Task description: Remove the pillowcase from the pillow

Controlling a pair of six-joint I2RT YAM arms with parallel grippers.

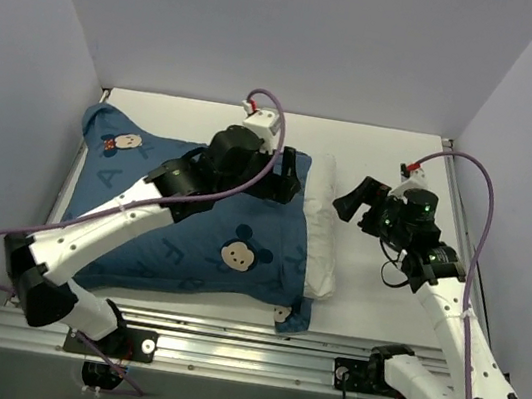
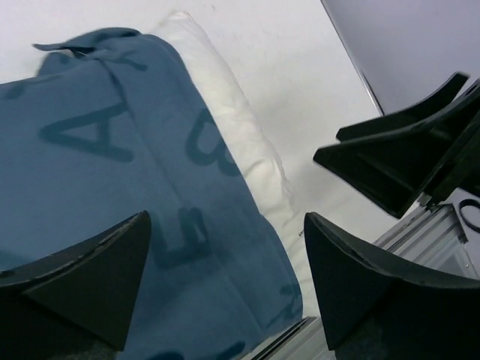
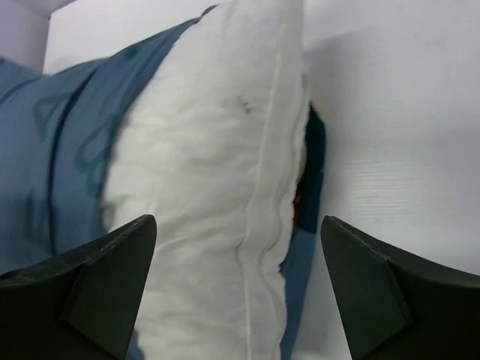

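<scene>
The dark-blue pillowcase [image 1: 179, 236] with mouse faces lies across the left and middle of the table. It covers most of the pillow [image 1: 321, 234], whose white right end sticks out as a narrow strip. My left gripper [image 1: 295, 179] hovers open above the case's far right corner, near its open edge. In the left wrist view the left gripper [image 2: 227, 270] holds nothing, with pillowcase [image 2: 112, 187] and pillow [image 2: 240, 135] below. My right gripper [image 1: 345, 200] is open just right of the pillow. The right wrist view shows the right gripper [image 3: 236, 277] empty, facing the pillow's [image 3: 210, 187] seamed end, with blue case [image 3: 60, 150] behind.
The white table [image 1: 394, 159] is boxed in by pale walls on three sides. A metal rail [image 1: 223, 340] runs along the near edge by the arm bases. Purple cables [image 1: 480, 223] loop over both arms. The two grippers sit close together over the pillow's right end.
</scene>
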